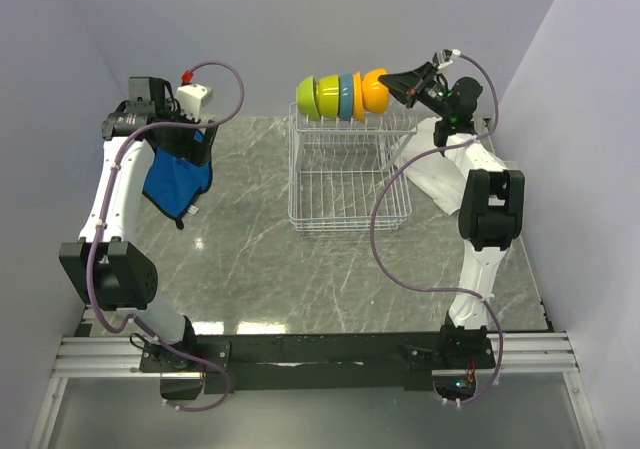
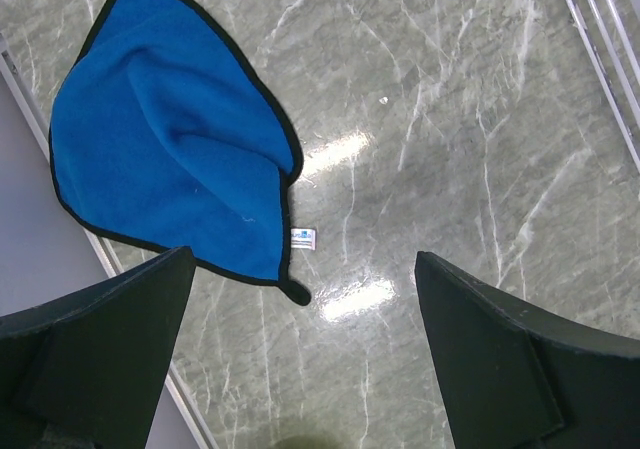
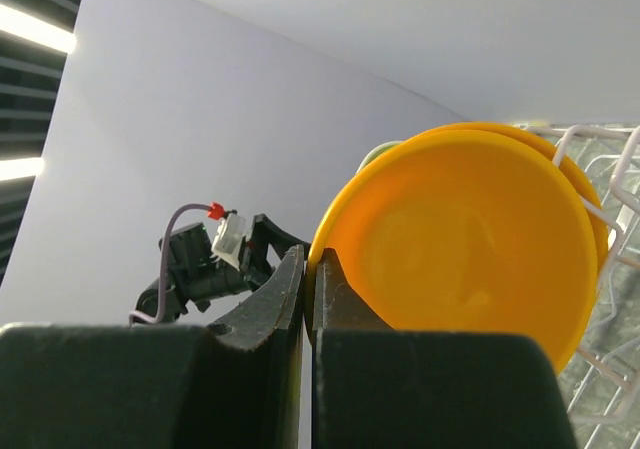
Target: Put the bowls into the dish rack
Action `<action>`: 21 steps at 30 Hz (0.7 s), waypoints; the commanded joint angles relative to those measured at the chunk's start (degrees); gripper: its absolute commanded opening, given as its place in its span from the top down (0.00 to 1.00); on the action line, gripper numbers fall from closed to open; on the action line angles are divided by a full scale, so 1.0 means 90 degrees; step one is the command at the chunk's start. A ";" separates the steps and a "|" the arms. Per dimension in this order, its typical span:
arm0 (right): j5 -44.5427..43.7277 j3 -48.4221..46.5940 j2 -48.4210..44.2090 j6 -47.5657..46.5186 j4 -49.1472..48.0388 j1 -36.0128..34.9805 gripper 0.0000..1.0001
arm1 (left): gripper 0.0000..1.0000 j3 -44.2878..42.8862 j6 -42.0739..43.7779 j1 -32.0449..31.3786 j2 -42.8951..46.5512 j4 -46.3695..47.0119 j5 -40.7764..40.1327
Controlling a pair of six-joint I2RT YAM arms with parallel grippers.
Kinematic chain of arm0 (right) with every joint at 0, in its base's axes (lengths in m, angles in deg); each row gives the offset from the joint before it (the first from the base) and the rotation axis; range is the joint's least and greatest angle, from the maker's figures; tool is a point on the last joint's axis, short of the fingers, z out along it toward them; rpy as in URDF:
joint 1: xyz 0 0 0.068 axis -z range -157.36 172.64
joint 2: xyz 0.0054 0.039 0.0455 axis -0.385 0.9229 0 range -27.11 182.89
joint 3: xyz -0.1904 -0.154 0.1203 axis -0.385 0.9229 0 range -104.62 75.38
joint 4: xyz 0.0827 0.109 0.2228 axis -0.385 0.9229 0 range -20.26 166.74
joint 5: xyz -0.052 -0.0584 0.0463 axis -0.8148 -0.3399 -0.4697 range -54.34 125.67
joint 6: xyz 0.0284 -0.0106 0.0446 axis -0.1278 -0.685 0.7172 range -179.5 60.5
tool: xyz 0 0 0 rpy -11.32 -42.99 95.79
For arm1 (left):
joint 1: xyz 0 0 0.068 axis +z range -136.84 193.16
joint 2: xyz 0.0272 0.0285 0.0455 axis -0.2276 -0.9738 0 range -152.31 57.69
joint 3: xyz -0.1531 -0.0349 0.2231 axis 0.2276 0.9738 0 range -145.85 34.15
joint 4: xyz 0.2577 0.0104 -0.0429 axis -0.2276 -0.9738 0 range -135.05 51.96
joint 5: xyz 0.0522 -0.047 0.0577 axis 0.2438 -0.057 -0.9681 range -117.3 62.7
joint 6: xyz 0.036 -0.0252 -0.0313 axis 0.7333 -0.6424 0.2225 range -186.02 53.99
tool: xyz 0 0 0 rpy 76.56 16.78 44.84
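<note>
R fingers (image 3: 262, 314) tight on orange bowl (image 3: 465, 244) rim

Five bowls (image 1: 340, 95), one dish rack (image 1: 345, 184), one blue cloth (image 1: 176, 183), two robot arms (image 1: 106, 191).
Of the bowls, two are lime green, one light blue, two orange.

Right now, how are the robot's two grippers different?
The left gripper is wide open and holds nothing; the right gripper is shut on the rim of an orange bowl. The left gripper points down at the table beside a blue cloth; the right gripper is up at the dish rack. Both have two black fingers.
</note>
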 commanded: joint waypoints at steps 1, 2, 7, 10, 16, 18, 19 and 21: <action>-0.0097 0.0003 -0.0006 -0.0084 -0.0163 -0.0038 1.00 | 0.01 0.0038 -0.0076 -0.0074 0.0047 0.0185 0.0038; -0.0126 0.0042 -0.0054 -0.0084 -0.0153 -0.0047 1.00 | 0.00 0.0087 -0.0085 -0.0064 0.0076 0.0204 0.0028; -0.0195 0.0013 -0.0201 0.0042 -0.0173 -0.0192 1.00 | 0.01 0.0272 -0.0105 -0.0093 0.0154 0.0253 0.0038; -0.0165 -0.0046 -0.0152 -0.0055 -0.0153 -0.0233 1.00 | 0.00 0.0273 -0.0105 -0.0084 0.0145 0.0273 0.0038; -0.0146 -0.0104 -0.0035 -0.0270 0.0374 -0.0262 0.85 | 0.01 0.0146 -0.0105 -0.0269 0.0067 0.0273 -0.0011; -0.0136 -0.0144 -0.0015 -0.0319 0.0375 -0.0252 0.84 | 0.01 0.0136 -0.0125 -0.0289 0.0047 0.0283 -0.0011; -0.0126 -0.0153 0.0004 -0.0338 0.0355 -0.0252 0.83 | 0.01 0.0136 -0.0125 -0.0298 0.0028 0.0292 -0.0021; -0.0116 -0.0192 0.0004 -0.0377 0.0335 -0.0252 0.81 | 0.01 0.0136 -0.0125 -0.0328 0.0027 0.0292 -0.0011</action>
